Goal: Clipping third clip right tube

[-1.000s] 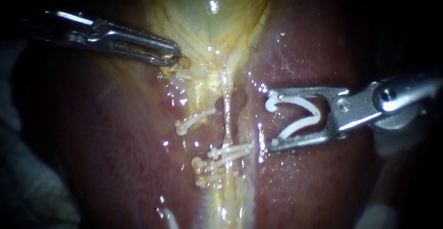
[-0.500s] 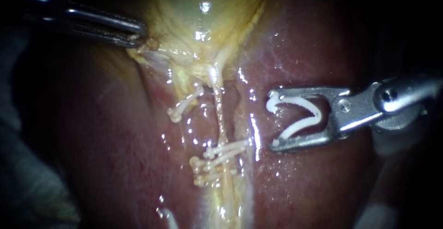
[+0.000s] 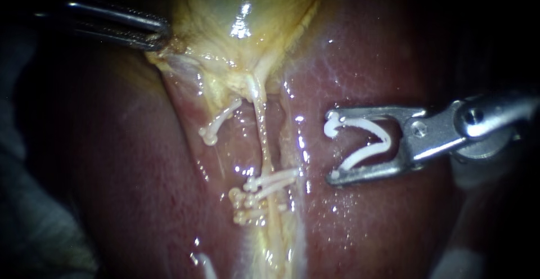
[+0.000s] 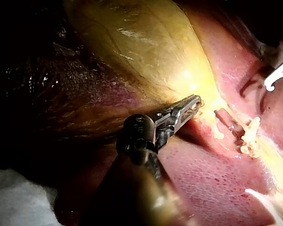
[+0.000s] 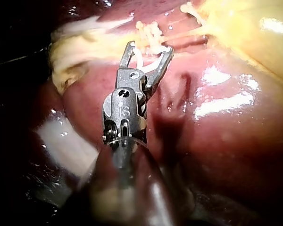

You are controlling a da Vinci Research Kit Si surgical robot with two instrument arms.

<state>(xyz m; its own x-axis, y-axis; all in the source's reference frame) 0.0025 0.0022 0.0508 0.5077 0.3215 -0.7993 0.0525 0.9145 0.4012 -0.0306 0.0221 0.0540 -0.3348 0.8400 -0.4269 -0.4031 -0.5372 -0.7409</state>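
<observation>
Two instruments show. The left instrument's [image 3: 160,36] jaws are clamped on the gallbladder's [image 3: 236,9] edge. The right instrument's [image 3: 333,145] jaws stand wide apart, each pressing a leg of one white V-shaped open clip [image 3: 363,123], near the thin pale tube [image 3: 262,138]. About three closed clips [image 3: 256,194] cross that tube; a lone clip [image 3: 218,122] lies higher.

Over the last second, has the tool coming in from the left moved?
Yes. The left instrument has pulled up and left, away from the clips on the tube, tugging the gallbladder with it.
</observation>
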